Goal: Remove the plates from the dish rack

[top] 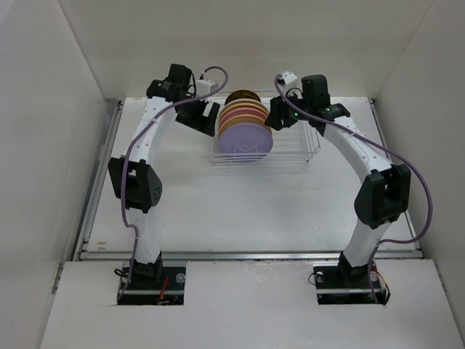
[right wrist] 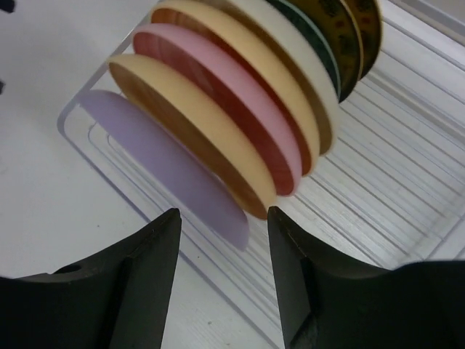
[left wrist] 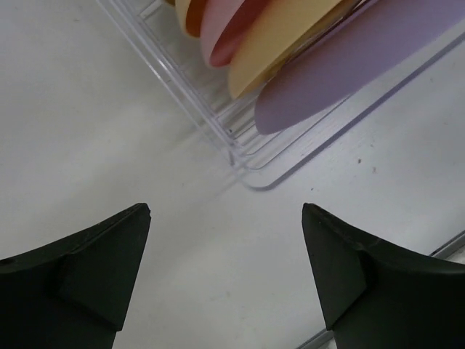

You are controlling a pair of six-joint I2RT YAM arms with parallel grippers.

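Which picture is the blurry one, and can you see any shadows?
Left wrist view: the lavender plate looks soft and blurry, and the dish rack drops a thin grey shadow on the table. Right wrist view: the pink plate has a sharper rim. Top view: soft, even light, no glare.

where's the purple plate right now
Top view: the purple plate stands on edge at the near end of the row, in the left half of the dish rack, at the far middle of the table; a yellow plate is behind it.
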